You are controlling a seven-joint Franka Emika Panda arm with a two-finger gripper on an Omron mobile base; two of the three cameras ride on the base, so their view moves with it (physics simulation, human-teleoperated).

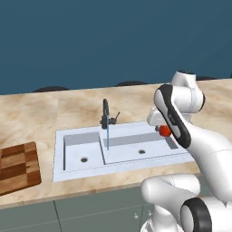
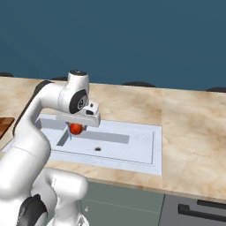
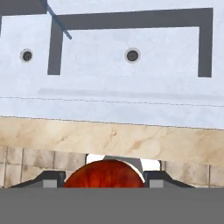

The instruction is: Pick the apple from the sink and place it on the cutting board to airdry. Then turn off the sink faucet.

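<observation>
From the left base view, far to the left of my end effector I see the cutting board (image 1: 17, 168) lying flat on the bench (image 1: 45, 108), just beside the sink's left rim and bare on top. Next comes the sink (image 1: 72, 170), its small basin on the left and its larger basin nearer the end effector. The sink faucet (image 1: 105, 114) stands upright behind the divider, left of the end effector, and a thin blue stream falls from its spout into the basin. The end effector (image 1: 164, 131) is raised above the right part of the larger basin, clenched on the apple (image 1: 164, 131); in the hand view the apple (image 3: 105, 174) sits between the two finger tips, clear of the sink floor. In the right base view the apple (image 2: 76, 128) hangs directly under the end effector (image 2: 76, 128), above the basin.
</observation>
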